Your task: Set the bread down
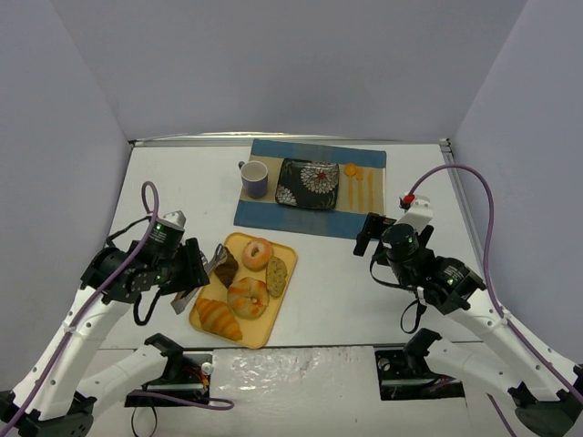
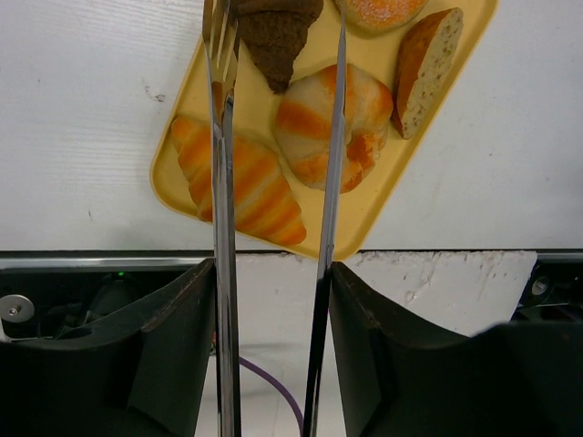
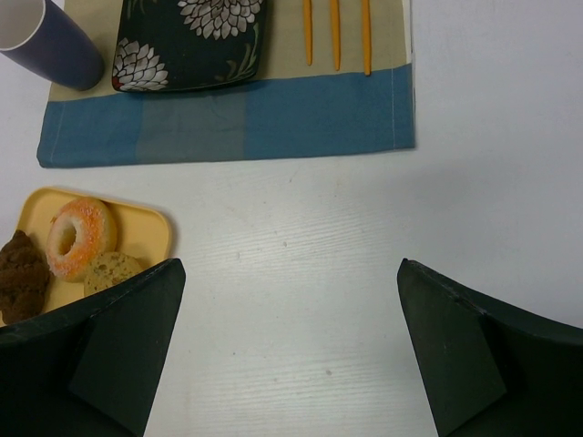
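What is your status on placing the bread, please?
Left claw gripping tongs, blades apart. Right claw open, empty. Bread on yellow tray, between the tong tips. Glazed ring bread close beside.

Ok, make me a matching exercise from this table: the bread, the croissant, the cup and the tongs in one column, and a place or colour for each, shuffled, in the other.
Things:
1. bread
2. croissant
3. cup
4. tongs

Descriptions:
A. held in the left gripper
B. at the near end of the yellow tray
C. dark brown
D. on the placemat, left of the flowered plate

Pairs: 1-C, 2-B, 3-D, 4-A
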